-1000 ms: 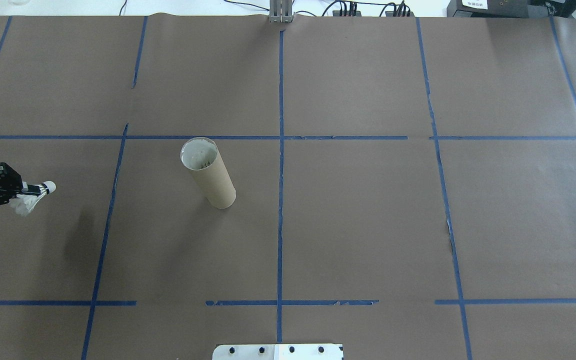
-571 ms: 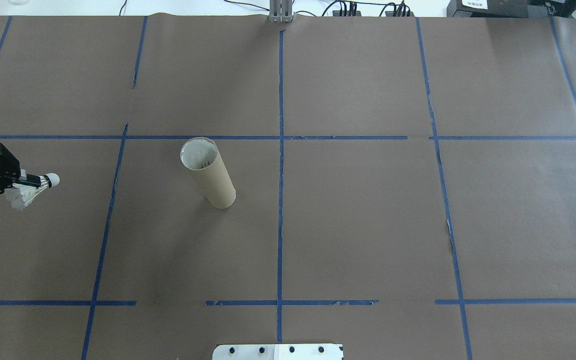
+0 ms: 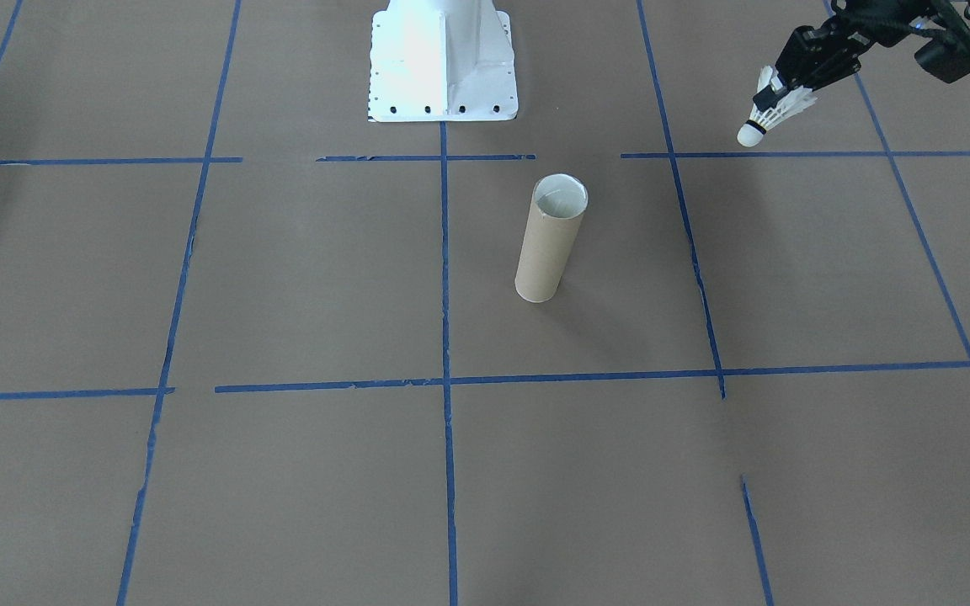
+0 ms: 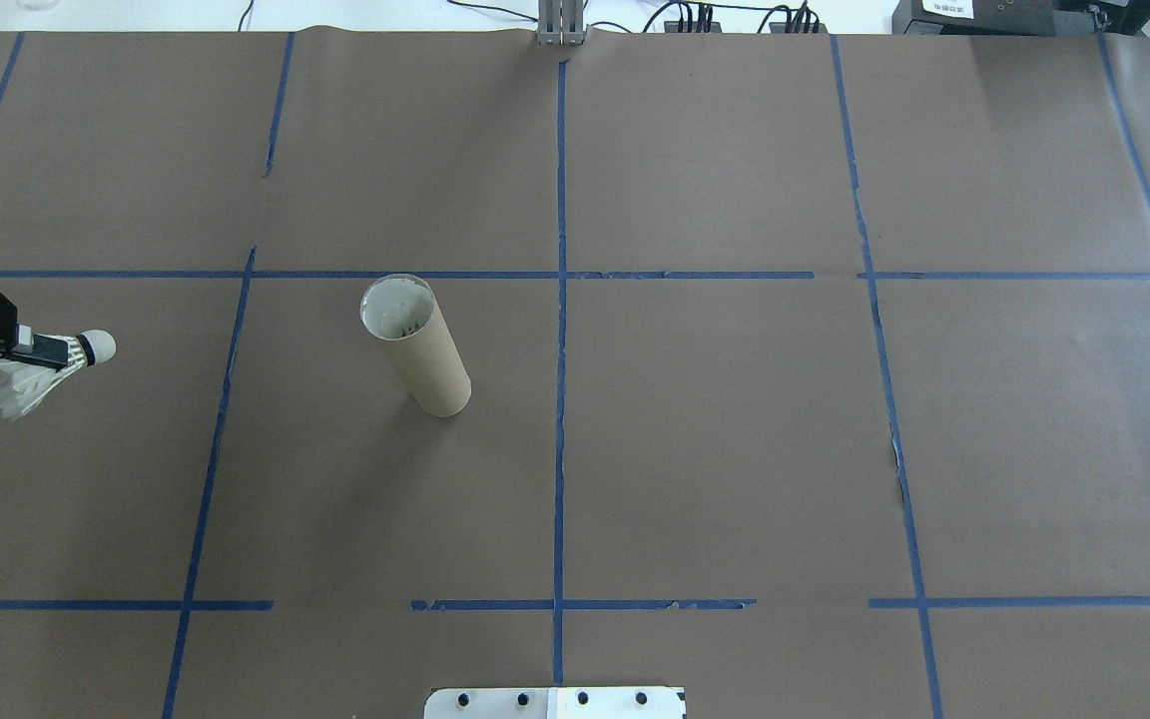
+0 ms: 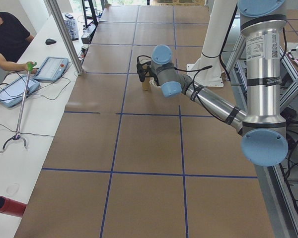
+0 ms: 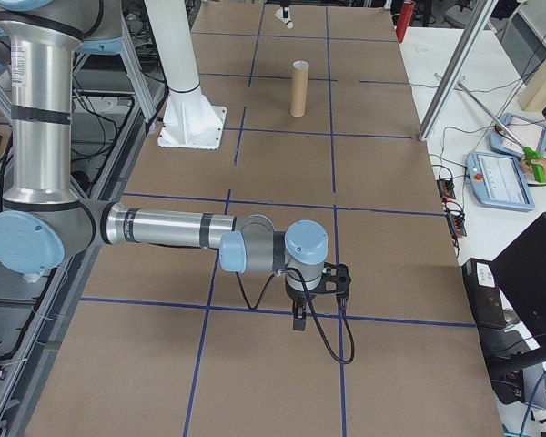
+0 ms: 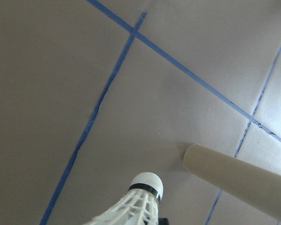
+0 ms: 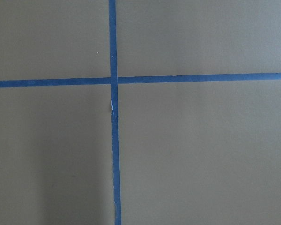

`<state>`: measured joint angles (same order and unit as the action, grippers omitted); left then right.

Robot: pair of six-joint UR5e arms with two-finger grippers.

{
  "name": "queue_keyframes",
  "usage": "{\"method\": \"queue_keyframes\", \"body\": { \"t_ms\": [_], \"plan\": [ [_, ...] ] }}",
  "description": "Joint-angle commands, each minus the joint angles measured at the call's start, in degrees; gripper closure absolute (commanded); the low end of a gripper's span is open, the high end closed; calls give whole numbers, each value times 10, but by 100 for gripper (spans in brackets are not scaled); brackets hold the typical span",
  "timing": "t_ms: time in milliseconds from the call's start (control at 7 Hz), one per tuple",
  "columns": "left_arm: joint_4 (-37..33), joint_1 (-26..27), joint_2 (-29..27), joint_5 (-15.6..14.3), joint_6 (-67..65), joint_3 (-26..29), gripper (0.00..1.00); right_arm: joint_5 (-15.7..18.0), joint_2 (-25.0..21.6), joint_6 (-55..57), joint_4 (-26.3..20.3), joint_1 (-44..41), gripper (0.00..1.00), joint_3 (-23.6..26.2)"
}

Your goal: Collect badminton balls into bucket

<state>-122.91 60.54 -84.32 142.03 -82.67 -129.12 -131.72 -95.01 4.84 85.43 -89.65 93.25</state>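
The white feather shuttlecock (image 4: 86,349) hangs above the table at the far left of the overhead view, cork tip pointing right toward the bucket. My left gripper (image 4: 44,351) is shut on it just behind the black band. In the front-facing view the shuttlecock (image 3: 767,114) tilts cork-down below the left gripper (image 3: 781,87). The bucket (image 4: 420,350), a brown cardboard tube with a whitish inner rim, stands upright well to the gripper's right. The left wrist view shows the shuttlecock (image 7: 141,202) and the bucket (image 7: 239,183) apart. My right gripper (image 6: 298,316) hovers high over the table far from both; I cannot tell whether it is open.
The white metal base plate (image 4: 555,702) sits at the table's near edge, also in the front-facing view as the base plate (image 3: 443,84). Blue tape lines grid the brown table cover (image 4: 735,449). A person (image 5: 5,42) sits at a side table with tablets.
My left gripper has drifted toward the far side and slightly left, carrying the shuttlecock with it. The bucket has not moved.
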Motion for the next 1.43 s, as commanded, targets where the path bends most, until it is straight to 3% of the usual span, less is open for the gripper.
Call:
{"method": "queue_keyframes", "body": {
  "t_ms": [0,286,429,714,857,1143,1286],
  "plan": [
    [92,-1,-40,-2,15,-53,100,0,0,0,0,0,0,0],
    [163,-7,-99,-9,15,-62,100,0,0,0,0,0,0,0],
    [220,-32,-143,-41,15,-69,100,1,0,0,0,0,0,0],
    [531,-116,-352,-175,25,-91,100,0,0,0,0,0,0,0],
    [670,-157,-436,-223,56,-92,100,0,0,0,0,0,0,0],
    [730,-183,-499,-237,114,-68,100,0,0,0,0,0,0,0],
    [752,-182,-543,-242,169,-15,100,0,0,0,0,0,0,0]
  ]
}}
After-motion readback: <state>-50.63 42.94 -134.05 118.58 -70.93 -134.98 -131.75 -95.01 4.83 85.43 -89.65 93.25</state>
